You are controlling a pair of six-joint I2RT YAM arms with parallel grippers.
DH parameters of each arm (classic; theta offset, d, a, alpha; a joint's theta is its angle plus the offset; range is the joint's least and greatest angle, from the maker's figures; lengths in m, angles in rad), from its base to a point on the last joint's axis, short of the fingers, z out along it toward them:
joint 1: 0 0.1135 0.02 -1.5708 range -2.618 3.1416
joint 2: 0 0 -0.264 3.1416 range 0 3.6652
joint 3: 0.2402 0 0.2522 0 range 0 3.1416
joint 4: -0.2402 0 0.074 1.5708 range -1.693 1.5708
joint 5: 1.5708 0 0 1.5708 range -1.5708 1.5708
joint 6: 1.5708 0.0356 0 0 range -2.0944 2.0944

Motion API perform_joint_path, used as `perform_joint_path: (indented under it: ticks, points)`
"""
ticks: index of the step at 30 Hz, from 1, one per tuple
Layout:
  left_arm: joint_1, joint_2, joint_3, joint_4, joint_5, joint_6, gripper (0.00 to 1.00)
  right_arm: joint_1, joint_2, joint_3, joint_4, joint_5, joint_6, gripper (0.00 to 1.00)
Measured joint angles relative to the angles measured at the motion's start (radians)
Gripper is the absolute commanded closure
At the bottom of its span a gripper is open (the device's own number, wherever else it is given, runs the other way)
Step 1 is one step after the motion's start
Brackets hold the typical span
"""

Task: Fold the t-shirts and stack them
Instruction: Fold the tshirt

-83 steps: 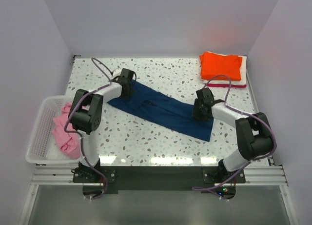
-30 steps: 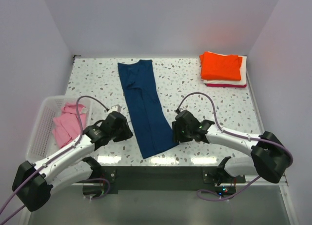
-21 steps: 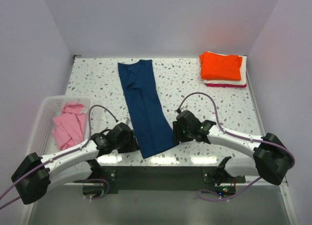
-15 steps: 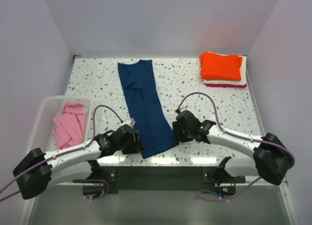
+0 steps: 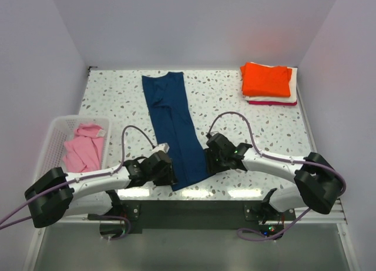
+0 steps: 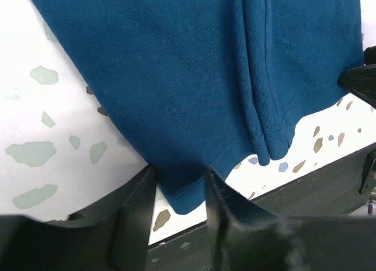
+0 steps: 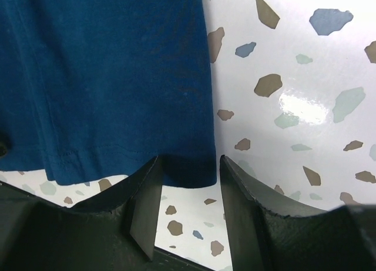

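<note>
Basket [image 5: 48,156] at 9 o'clock holds pink shirt [image 5: 82,150]; left gripper [image 6: 178,174] and right gripper [image 7: 189,162] spread astride 6 o'clock hem of blue shirt [image 5: 173,130].

A navy blue cloth t-shirt [image 5: 172,127], folded into a long narrow strip, lies flat on the white speckled terrazzo desk [image 5: 235,106]. It runs from the far edge toward the near edge, slanting slightly rightward. The left tool [image 5: 167,173] sits at the strip's near left corner and the right tool [image 5: 209,160] at its near right side, both low over the cloth. In the far right corner a folded orange shirt [image 5: 267,79] tops a white shirt [image 5: 294,82] and a red shirt [image 5: 271,103]. At the left edge, a white slatted plastic basket [image 5: 51,143] holds a crumpled pink shirt [image 5: 82,151].
</note>
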State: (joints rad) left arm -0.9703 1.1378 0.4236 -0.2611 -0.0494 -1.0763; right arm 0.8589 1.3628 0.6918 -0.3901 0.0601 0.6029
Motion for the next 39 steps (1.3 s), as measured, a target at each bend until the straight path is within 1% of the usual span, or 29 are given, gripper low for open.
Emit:
perform_joint_path:
  ticks: [2, 3, 5, 6, 7, 8, 9, 10, 11, 12, 16, 23, 27, 30, 33, 36, 39]
  points:
    - [-0.008, 0.018, 0.008, 0.001, -0.004, -0.006, 0.65, 0.003, 0.013, 0.003, 0.0, 0.0, -0.002, 0.53]
    - [-0.01, 0.026, 0.012, 0.002, -0.004, -0.006, 0.72, 0.004, 0.02, 0.004, 0.0, 0.0, -0.003, 0.54]
    - [-0.014, 0.045, 0.018, 0.003, -0.007, -0.008, 0.82, 0.005, 0.029, 0.004, 0.0, 0.0, -0.006, 0.57]
    - [-0.014, 0.051, 0.02, 0.003, -0.006, -0.007, 0.92, 0.005, 0.033, 0.005, 0.0, 0.0, -0.008, 0.59]
    - [-0.014, 0.056, 0.023, 0.001, -0.007, -0.007, 0.97, 0.006, 0.036, 0.006, -0.001, 0.0, -0.011, 0.64]
    - [-0.014, 0.06, 0.024, -0.001, -0.008, -0.006, 1.0, 0.007, 0.039, 0.007, -0.002, 0.0, -0.014, 0.67]
    - [-0.014, 0.061, 0.027, -0.006, -0.008, -0.005, 1.0, 0.007, 0.039, 0.007, -0.003, 0.0, -0.017, 0.7]
    - [-0.014, 0.061, 0.029, -0.012, -0.009, -0.005, 1.0, 0.007, 0.039, 0.008, -0.006, 0.001, -0.019, 0.76]
    - [-0.014, 0.061, 0.031, -0.019, -0.01, -0.004, 1.0, 0.007, 0.039, 0.009, -0.01, 0.001, -0.022, 0.79]
    - [-0.014, 0.061, 0.037, -0.034, -0.013, -0.002, 1.0, 0.007, 0.039, 0.01, -0.011, 0.001, -0.024, 0.85]
    - [-0.015, 0.038, 0.06, -0.132, -0.037, 0.011, 1.0, 0.007, 0.03, 0.011, -0.031, 0.002, -0.027, 0.92]
    - [-0.015, -0.06, 0.087, -0.309, -0.067, 0.033, 1.0, 0.007, -0.09, 0.011, -0.084, -0.009, -0.011, 0.93]
    - [-0.015, -0.114, 0.109, -0.391, -0.071, 0.047, 1.0, 0.011, -0.16, -0.011, -0.085, -0.047, 0.018, 0.93]
    - [-0.015, -0.137, 0.113, -0.418, -0.068, 0.048, 1.0, 0.021, -0.183, -0.052, -0.069, -0.08, 0.048, 0.93]
    - [-0.015, -0.157, 0.113, -0.443, -0.056, 0.048, 1.0, 0.064, -0.181, -0.103, -0.04, -0.104, 0.093, 0.93]
    - [-0.015, -0.169, 0.111, -0.46, -0.042, 0.053, 1.0, 0.148, -0.154, -0.131, 0.003, -0.109, 0.148, 0.93]
    - [-0.015, -0.172, 0.103, -0.472, -0.028, 0.068, 1.0, 0.232, -0.119, -0.138, 0.054, -0.108, 0.204, 0.88]
